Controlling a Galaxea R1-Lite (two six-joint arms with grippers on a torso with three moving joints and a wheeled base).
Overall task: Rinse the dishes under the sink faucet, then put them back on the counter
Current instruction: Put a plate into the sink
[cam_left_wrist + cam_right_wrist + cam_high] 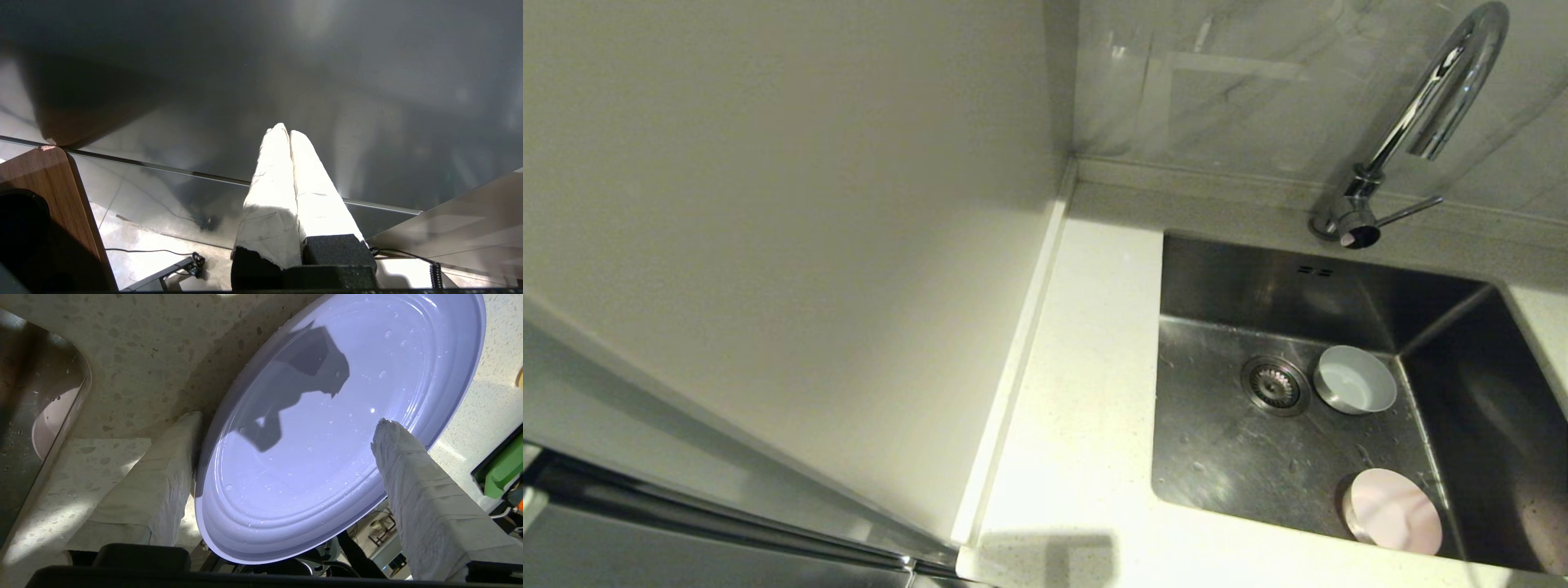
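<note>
Two right claw (pixel 286 420) fingers spread wide, straddling wet lavender plate (pixel 327 428), one touching rim

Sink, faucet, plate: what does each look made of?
Sink: brushed stainless steel, going by its dull grey sheen and fine grain. Faucet: chromed metal, mirror-bright with sharp reflections. Plate: glossy lavender, smooth with moulded rings and water beads; probably plastic or melamine, though glazed ceramic cannot be ruled out.
</note>
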